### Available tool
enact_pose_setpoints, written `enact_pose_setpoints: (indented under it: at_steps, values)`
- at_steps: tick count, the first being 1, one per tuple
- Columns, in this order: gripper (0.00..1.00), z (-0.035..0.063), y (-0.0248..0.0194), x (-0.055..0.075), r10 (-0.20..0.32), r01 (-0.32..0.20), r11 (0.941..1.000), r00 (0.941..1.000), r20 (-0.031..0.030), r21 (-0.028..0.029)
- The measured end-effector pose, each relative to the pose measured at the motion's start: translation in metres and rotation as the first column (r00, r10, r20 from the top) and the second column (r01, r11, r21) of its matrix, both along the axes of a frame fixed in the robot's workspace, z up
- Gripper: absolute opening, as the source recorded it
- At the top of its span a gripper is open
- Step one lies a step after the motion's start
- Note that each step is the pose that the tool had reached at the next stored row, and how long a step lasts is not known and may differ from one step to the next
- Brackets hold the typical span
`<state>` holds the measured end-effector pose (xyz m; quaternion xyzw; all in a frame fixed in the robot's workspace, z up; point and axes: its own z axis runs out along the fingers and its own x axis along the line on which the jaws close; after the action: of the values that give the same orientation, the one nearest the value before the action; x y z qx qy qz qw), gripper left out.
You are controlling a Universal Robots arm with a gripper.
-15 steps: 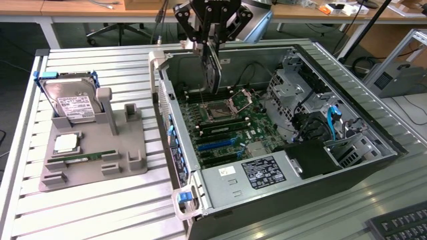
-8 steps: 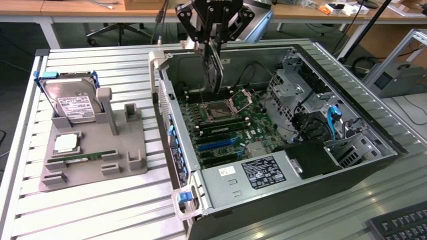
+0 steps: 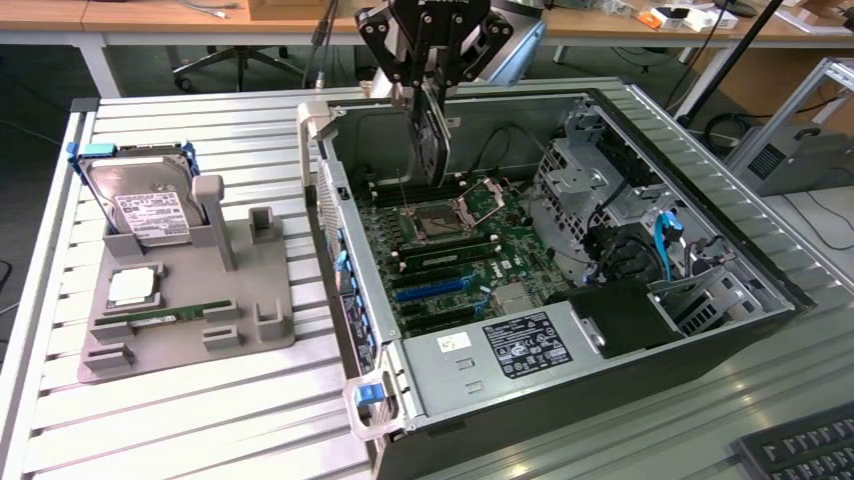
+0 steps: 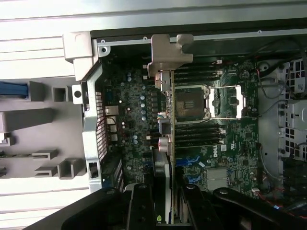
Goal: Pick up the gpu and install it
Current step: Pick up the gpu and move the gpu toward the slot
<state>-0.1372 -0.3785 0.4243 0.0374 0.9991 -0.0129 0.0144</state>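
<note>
So the arm points straight down into the open PC case at its far end, gripper clamped partway shut on the gpu, which hangs upright over the motherboard.

White lettering printed sideways on the green motherboard appears to read "DELL". Nothing else can be read for certain. The hard drive carries a white label with dark print too small to make out. The power supply bears a black label crowded with white text and symbols, none legible, and a small white sticker beside it. The graphics card shows a tiny green mark, unreadable.
</note>
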Motion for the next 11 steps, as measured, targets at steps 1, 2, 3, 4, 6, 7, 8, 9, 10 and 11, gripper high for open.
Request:
enact_pose_setpoints:
  at_steps: [1, 2, 3, 4, 6, 7, 8, 9, 10, 11]
  values:
    - [0.27, 0.0, 0.0, 0.0003, 0.0, 0.0, 1.0, 1.0, 0.0, 0.0]
    - [0.27, 0.0, 0.0, 0.0005, 0.0, 0.0, 1.0, 1.0, 0.0, -0.0001]
    - [0.27, 0.0, 0.0, 0.0008, 0.0, 0.0, 1.0, 1.0, 0.0, 0.0]
    - [0.27, 0.0, 0.0, 0.0011, 0.0, 0.0, 1.0, 1.0, 0.0, 0.0]
    - [0.27, 0.0, 0.0, 0.0019, 0.0, 0.0, 1.0, 1.0, 0.0, 0.0]
    - [0.27, 0.0, 0.0, 0.0021, 0.0, 0.0, 1.0, 1.0, 0.0, 0.0]
    - [0.27, 0.0, 0.0, 0.0024, 0.0, 0.0, 1.0, 1.0, 0.0, 0.0]
    - [0.27, 0.0, 0.0, 0.0027, 0.0, 0.0, 1.0, 1.0, 0.0, -0.0001]
    - [0.27, 0.0, 0.0, 0.0029, 0.0, 0.0, 1.0, 1.0, 0.0, -0.0001]
    - [0.27, 0.0, 0.0, 0.0033, 0.0, 0.0, 1.0, 1.0, 0.0, -0.0002]
